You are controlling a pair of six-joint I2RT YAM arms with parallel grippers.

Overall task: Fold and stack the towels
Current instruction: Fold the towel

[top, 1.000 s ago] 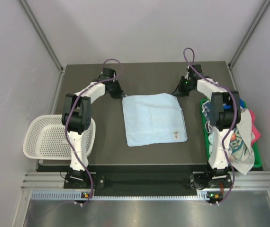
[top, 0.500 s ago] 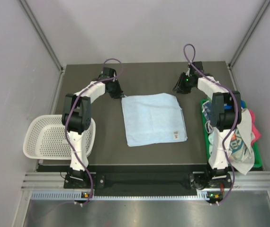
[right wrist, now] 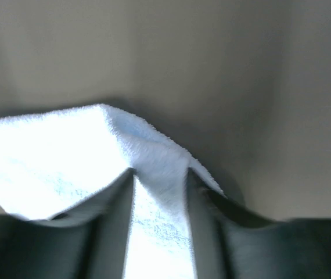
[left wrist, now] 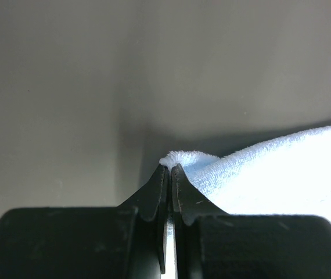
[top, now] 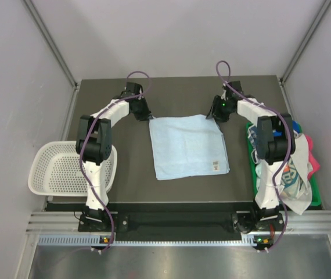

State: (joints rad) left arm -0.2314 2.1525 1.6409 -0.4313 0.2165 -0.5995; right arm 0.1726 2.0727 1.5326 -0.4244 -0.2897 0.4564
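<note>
A pale blue towel (top: 189,145) lies flat and folded over in the middle of the dark table. My left gripper (top: 148,117) is at its far left corner. In the left wrist view the gripper (left wrist: 170,167) is shut on that corner of the towel (left wrist: 270,174). My right gripper (top: 212,116) is at the far right corner. In the right wrist view its jaws (right wrist: 159,177) stand apart with the towel corner (right wrist: 148,151) between them. More towels (top: 293,174) lie piled at the right: white with print, pink and blue.
A white mesh basket (top: 58,168) hangs over the table's left edge beside the left arm. A green tray (top: 316,195) at the right edge holds the towel pile, partly behind the right arm. Grey walls enclose the table.
My right gripper has moved left onto the towel's far right corner. The left gripper and the towel have stayed put.
</note>
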